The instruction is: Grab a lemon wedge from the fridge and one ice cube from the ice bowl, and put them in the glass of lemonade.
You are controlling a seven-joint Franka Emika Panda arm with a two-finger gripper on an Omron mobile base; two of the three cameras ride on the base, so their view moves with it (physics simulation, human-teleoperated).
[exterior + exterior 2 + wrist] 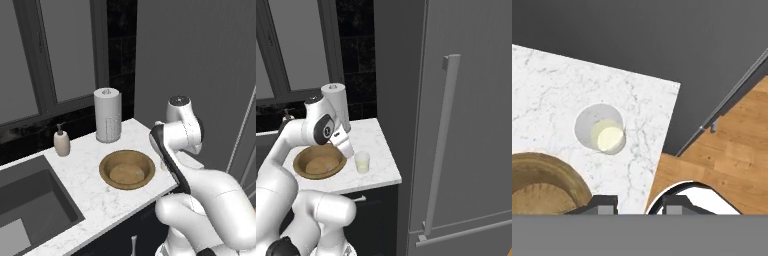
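round brown wooden ice bowl (542, 182), clear glass of lemonade (604, 132), pale yellow

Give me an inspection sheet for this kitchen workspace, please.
Surface: white marble counter, sink at its left.
Job's things: ice bowl beside glass of lemonade; fridge closed; lemon wedge nothing seen.
Clutter: paper towel roll, soap dispenser.
End effector: above the counter between bowl and glass, holding nothing, jaws slightly apart.
Cables: nothing seen.
Surroundings: window, wood floor.
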